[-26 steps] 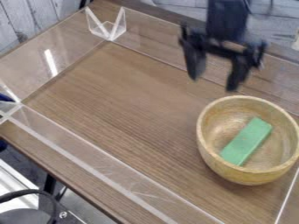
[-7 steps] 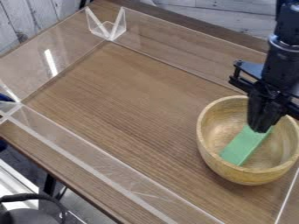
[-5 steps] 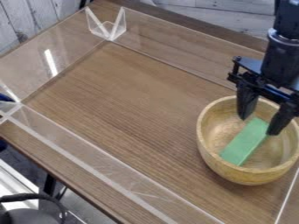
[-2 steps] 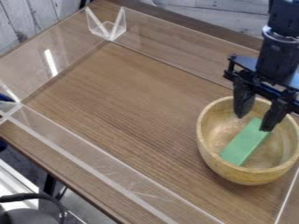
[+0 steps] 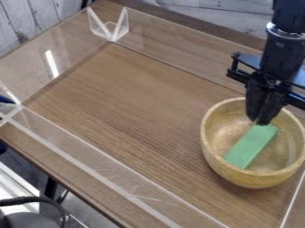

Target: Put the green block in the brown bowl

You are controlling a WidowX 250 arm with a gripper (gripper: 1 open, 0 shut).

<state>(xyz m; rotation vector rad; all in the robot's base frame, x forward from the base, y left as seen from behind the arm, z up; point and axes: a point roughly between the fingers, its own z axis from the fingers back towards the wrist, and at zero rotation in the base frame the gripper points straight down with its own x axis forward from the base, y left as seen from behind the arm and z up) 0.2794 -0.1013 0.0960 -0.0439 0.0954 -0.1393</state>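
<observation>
Your hand (image 5: pixel 262 116) hangs clenched and empty, pointing down over the brown bowl (image 5: pixel 219 150) on the wooden surface (image 5: pixel 131 107), the green block (image 5: pixel 251 146) lying inside it.

Wood-grain table (image 5: pixel 131 98) with clear acrylic walls (image 5: pixel 48 61), corner bracket (image 5: pixel 107 24)

Place: probably a robotics lab or test cell, though little of the room shows.
Bench (image 5: pixel 119 98): wood-grain top fenced by clear acrylic walls (image 5: pixel 71 147).
Equipment: black robot arm (image 5: pixel 280 49) above it.
</observation>
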